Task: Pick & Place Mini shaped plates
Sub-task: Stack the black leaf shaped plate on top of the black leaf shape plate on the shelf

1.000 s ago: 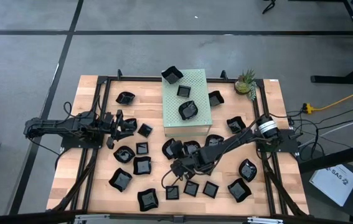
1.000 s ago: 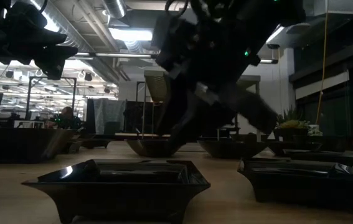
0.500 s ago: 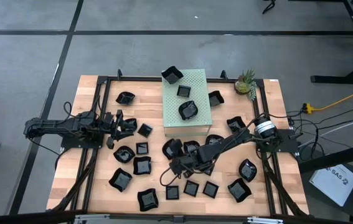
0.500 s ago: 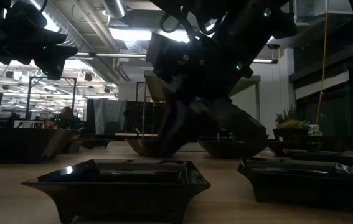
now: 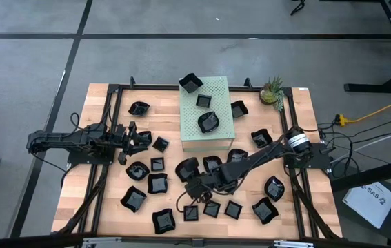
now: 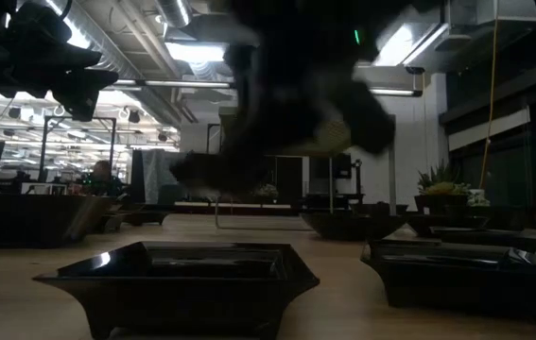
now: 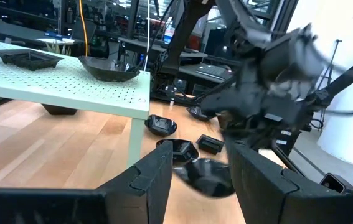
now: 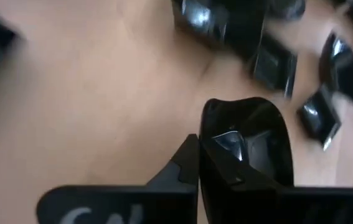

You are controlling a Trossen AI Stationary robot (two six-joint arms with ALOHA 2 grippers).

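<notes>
The right hand [image 5: 194,184] has pinched its fingers together on the rim of a wavy black plate [image 5: 187,168], which a second ago lay flat on the tabletop [image 5: 85,184] below the green perforated box [image 5: 217,110] and now hangs lifted off the wood (blurred in the low view). The left hand [image 5: 138,142] waits, fingers apart, at the left among the other plates, unchanged.
</notes>
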